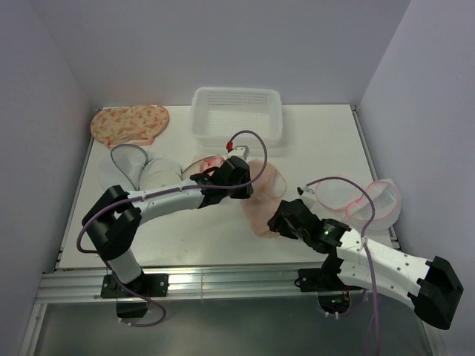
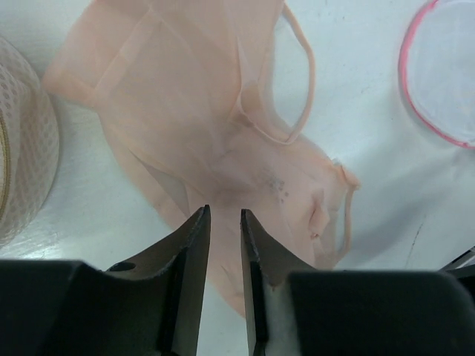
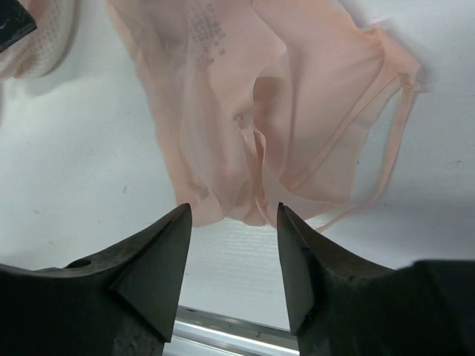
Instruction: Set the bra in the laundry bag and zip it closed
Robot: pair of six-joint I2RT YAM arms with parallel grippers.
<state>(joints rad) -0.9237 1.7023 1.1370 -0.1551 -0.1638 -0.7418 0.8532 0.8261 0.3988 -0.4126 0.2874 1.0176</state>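
Note:
The bra point(image 1: 267, 187) is a sheer peach piece lying crumpled on the white table, between the two grippers. My left gripper point(image 1: 246, 188) hovers over its far-left part. In the left wrist view, its jaws point(image 2: 223, 212) stand a narrow gap apart above the bra point(image 2: 223, 126), with nothing pinched. My right gripper point(image 1: 276, 222) is at the bra's near edge. It is open point(image 3: 234, 209), and the bra's hem point(image 3: 245, 89) lies just beyond the tips. The laundry bag point(image 1: 208, 163), cream mesh with a tan rim point(image 2: 26, 156), sits left of the bra and is partly hidden under the left arm.
A white slotted basket point(image 1: 237, 115) stands at the back centre, with a floral cloth point(image 1: 130, 122) at the back left. Grey-rimmed mesh bags point(image 1: 133, 167) lie at the left. Pink-rimmed mesh bags point(image 1: 364, 200) point(image 2: 445, 74) lie at the right. The table's metal front rail point(image 3: 223, 330) runs just below the right gripper.

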